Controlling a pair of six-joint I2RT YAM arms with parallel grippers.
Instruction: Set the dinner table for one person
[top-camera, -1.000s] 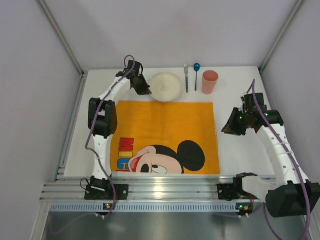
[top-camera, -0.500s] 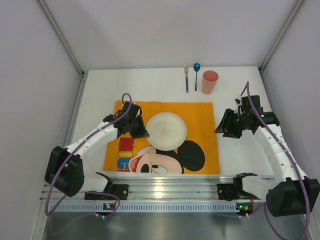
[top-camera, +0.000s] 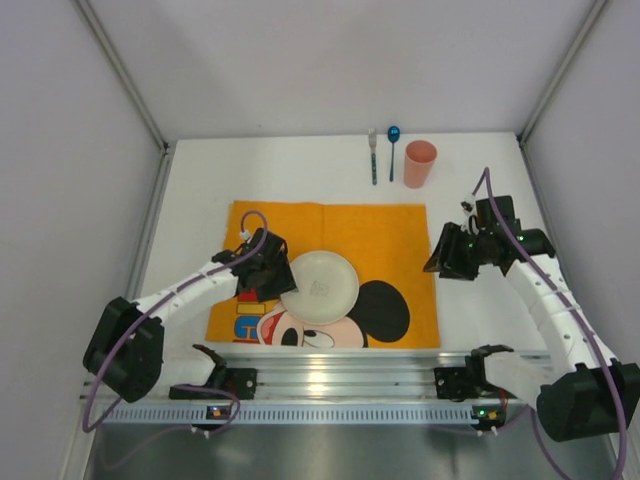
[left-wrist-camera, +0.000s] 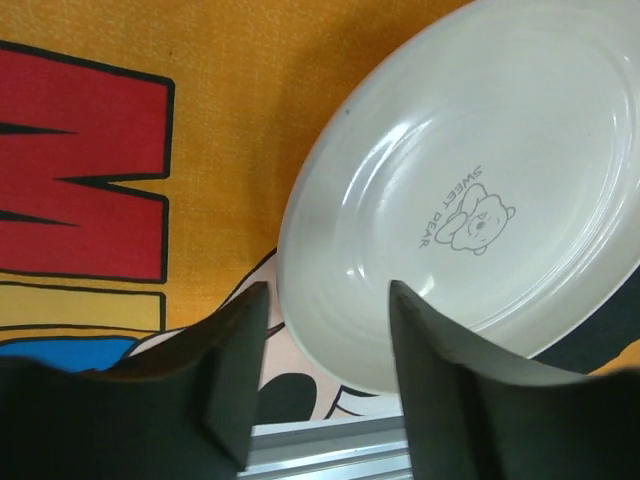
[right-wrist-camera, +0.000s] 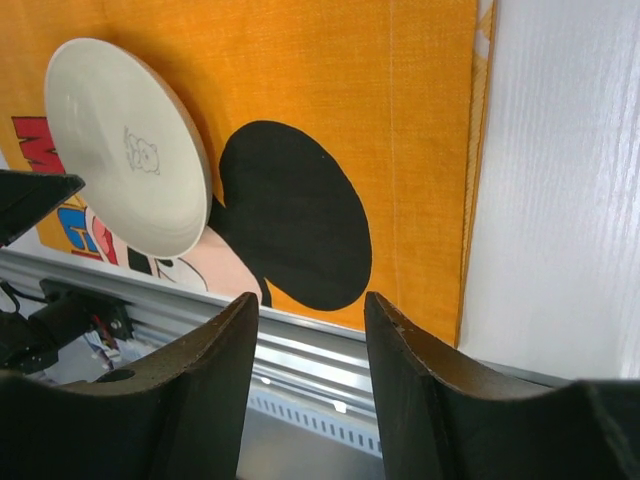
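- orange mat (top-camera: 350, 225) from above: the plate (top-camera: 320, 286) now lies on it, brought down from the far edge of the dinner table (top-camera: 200, 190), so the main piece looks placed.
- fork (top-camera: 373, 155), spoon (top-camera: 393, 150) and pink cup (top-camera: 420, 163) wait at the far edge, off the mat; i cannot see into the cup.
- left wrist: the left gripper (left-wrist-camera: 328, 300) has just let go, jaws spread either side of the plate's rim. the plate is bare but for a printed bear.
- right wrist: the right gripper (right-wrist-camera: 305, 310) hangs spread and empty over the mat's right edge.
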